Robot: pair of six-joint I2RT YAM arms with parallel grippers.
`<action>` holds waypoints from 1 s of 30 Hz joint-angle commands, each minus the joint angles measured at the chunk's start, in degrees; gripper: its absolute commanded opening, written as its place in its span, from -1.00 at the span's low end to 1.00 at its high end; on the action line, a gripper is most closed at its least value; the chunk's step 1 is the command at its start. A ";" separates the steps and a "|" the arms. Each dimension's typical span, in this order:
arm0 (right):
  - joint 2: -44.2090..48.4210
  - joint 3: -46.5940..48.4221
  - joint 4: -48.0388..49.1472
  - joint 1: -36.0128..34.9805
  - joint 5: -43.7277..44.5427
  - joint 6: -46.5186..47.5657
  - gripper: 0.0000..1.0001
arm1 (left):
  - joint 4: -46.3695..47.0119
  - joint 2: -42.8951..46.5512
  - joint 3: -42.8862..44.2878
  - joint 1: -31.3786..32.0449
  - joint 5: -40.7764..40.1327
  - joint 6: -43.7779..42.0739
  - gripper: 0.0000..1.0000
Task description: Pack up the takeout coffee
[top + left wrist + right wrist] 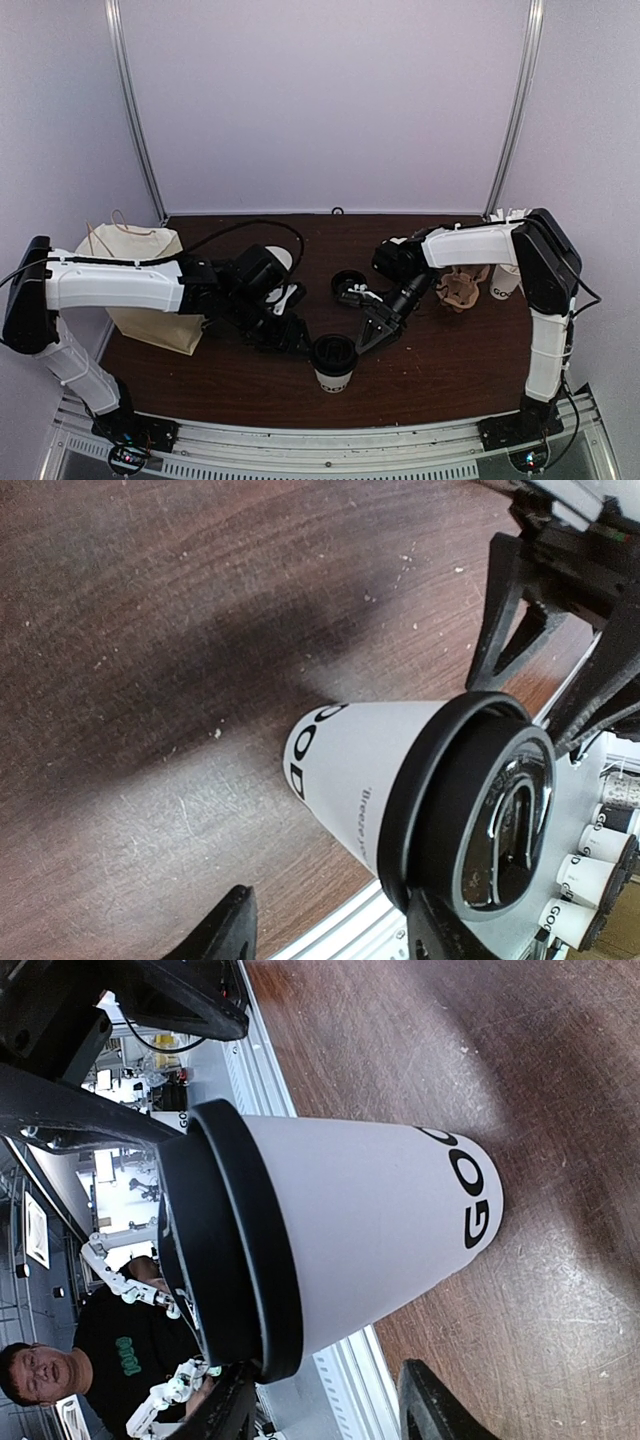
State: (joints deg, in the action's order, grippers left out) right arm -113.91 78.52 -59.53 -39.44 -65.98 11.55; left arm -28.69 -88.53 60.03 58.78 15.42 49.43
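Observation:
The takeout coffee cup (334, 372) stands upright near the table's front edge, white with dark block letters, its black lid (334, 354) on its rim. My left gripper (292, 337) is just left of it, open. In the left wrist view (330, 938) the cup (350, 770) and lid (470, 810) lie just ahead of the fingers; one fingertip (440, 935) is at the lid's rim. My right gripper (374, 330) is just right of the cup, open. In the right wrist view (330, 1412) the cup (380, 1210) is ahead and one fingertip (228, 1408) is at the lid (235, 1250).
A brown paper bag (140, 290) stands at the left under my left arm. A second black lid (348, 285) lies mid-table. A brown cup carrier (462, 285) and a white cup (505, 280) with white sticks (510, 215) stand at the right.

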 commanded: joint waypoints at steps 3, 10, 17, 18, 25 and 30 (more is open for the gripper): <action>-4.41 -0.50 4.14 -0.95 13.24 -2.45 -0.04 | -11.03 -7.97 -0.13 0.26 -5.41 -0.92 0.00; -5.39 3.22 0.25 -0.90 12.80 -0.32 -0.04 | -14.48 -8.98 2.83 0.45 -6.78 -4.56 -0.02; -0.06 8.26 -4.40 0.94 5.03 3.80 0.11 | -9.79 -2.67 10.30 0.72 -8.27 -11.54 0.13; 0.61 8.82 -4.79 1.31 4.05 4.11 0.14 | -9.14 -2.14 11.15 0.66 -8.24 -12.25 0.15; 3.13 10.90 -5.84 1.65 3.21 4.36 0.25 | -7.96 -0.91 14.84 0.81 -9.39 -14.82 0.22; 4.70 12.03 -7.88 2.73 5.77 6.27 0.25 | -7.92 1.74 15.60 5.05 -12.66 -28.85 0.39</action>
State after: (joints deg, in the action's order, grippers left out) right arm -111.87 88.71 -65.01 -37.69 -62.46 15.35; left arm -38.33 -90.13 74.06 59.96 6.63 32.84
